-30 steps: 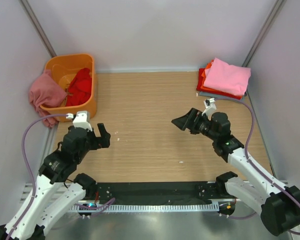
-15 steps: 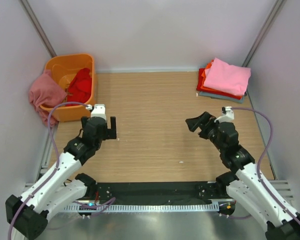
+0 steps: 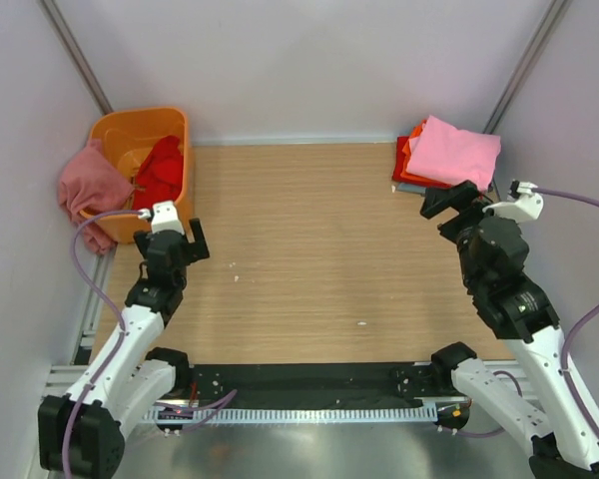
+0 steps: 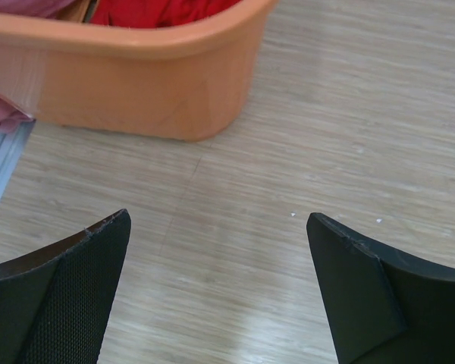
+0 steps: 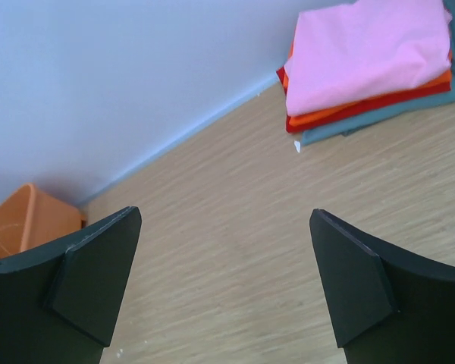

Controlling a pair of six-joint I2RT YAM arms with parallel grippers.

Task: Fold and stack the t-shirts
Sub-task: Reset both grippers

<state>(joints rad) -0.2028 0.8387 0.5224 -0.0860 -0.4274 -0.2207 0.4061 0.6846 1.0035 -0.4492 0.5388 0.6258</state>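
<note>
Plainly, the left arm's fingers (image 4: 61,303) are spread wide with nothing between them; the left wrist view shows only bare wood in the gap. They hang over the worktop (image 3: 309,230), just short of the near wall of the orange tub (image 4: 136,91), without touching it. In the top view these fingers sit beside the tub's near right corner, at the left edge of the worktop.

The right arm's fingers (image 5: 91,280) are likewise wide apart and hold nothing. In the top view they sit just beside the near edge of the folded stack in the far right corner. The right wrist view shows open wood between the fingers and the stack, so they are not touching it.

That stack lies flat on the worktop by the back wall. The light pink t-shirt (image 3: 454,152) is on top, then the orange t-shirt (image 3: 412,138), then the red t-shirt (image 3: 400,165), with the grey-blue t-shirt (image 5: 387,114) at the bottom, its edge showing along the near side.

In the far left corner, a second red t-shirt (image 3: 160,170) lies crumpled inside the tub against its right wall. The dusty rose t-shirt (image 3: 88,185) hangs over the tub's left rim and bunches down outside it, off the edge of the worktop.
</note>
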